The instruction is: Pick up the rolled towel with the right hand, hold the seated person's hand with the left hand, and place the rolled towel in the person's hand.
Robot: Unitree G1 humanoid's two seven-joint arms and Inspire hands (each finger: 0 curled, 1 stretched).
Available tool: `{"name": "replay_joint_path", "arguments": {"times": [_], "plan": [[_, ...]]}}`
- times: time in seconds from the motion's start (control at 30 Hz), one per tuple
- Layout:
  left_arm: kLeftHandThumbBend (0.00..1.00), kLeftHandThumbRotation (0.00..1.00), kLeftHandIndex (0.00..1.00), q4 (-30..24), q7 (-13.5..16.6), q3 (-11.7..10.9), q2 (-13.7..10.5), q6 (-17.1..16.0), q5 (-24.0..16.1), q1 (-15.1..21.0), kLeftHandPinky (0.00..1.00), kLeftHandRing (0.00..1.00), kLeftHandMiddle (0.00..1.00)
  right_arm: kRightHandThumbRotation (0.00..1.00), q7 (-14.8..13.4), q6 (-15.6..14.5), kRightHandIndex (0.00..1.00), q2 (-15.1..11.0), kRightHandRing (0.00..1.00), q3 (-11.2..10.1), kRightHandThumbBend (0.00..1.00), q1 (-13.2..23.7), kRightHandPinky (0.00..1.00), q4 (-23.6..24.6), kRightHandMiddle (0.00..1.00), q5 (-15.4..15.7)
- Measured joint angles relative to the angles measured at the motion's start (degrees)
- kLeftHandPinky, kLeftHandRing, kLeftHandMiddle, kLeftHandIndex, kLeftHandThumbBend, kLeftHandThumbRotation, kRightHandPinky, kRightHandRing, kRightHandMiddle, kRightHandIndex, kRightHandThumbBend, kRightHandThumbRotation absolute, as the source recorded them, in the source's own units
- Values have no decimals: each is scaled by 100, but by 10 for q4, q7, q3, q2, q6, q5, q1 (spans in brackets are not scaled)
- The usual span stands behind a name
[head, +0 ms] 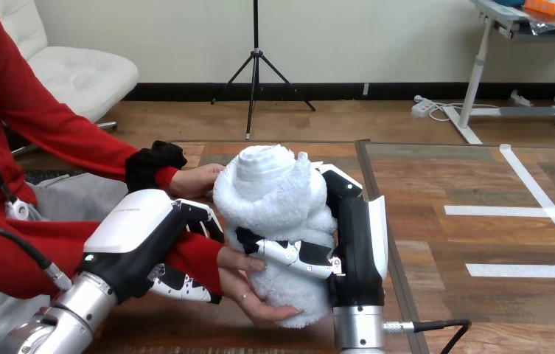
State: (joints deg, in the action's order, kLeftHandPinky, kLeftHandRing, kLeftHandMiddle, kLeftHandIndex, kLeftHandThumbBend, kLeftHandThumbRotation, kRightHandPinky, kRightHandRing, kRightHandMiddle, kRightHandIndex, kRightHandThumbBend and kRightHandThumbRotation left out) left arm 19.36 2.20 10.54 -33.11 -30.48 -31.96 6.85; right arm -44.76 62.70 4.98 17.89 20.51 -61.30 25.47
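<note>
A white rolled towel [274,192] stands upright in my right hand [355,236], whose thumb and fingers are curled round its lower half. The towel's bottom rests on the person's hand [248,299], which lies palm up at the view's lower middle, its thumb against the towel. My left hand [138,228] is shut on that hand's wrist at the red sleeve, with fingers [180,285] over it and the thumb under it. The person's other hand [197,179] reaches in behind the towel's left side and touches it.
The wooden table [480,310] stretches to the right, marked with white tape lines [532,214]. The person sits close at the left, both red-sleeved arms over the table's left part.
</note>
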Motion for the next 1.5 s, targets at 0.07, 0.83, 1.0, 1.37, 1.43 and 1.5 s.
{"name": "replay_joint_path", "arguments": {"times": [0.07,0.83,1.0,1.37,1.43,1.5], "plan": [[82,0,49,0,0,0,0,0,0,0,36,39,44,0,0,0,25,0,19,0,58,0,14,0,25,0],[83,0,51,-13,-2,0,0,1,-2,0,40,42,46,0,2,0,25,1,20,0,59,3,15,-1,27,-2],[83,1,51,-16,-4,0,0,3,-2,0,41,42,46,0,4,0,26,1,21,0,59,3,15,-3,27,-3],[81,4,55,-17,-11,0,-1,5,-2,-1,45,46,50,0,46,2,31,1,24,-1,63,4,17,-8,32,-38],[80,5,57,-17,-14,0,-1,6,-2,-1,47,47,52,0,60,2,34,1,25,-1,65,4,19,-9,35,-49],[80,6,57,-17,-17,0,-1,8,-2,-2,47,48,53,0,72,2,36,1,26,-2,66,4,19,-9,36,-58]]}}
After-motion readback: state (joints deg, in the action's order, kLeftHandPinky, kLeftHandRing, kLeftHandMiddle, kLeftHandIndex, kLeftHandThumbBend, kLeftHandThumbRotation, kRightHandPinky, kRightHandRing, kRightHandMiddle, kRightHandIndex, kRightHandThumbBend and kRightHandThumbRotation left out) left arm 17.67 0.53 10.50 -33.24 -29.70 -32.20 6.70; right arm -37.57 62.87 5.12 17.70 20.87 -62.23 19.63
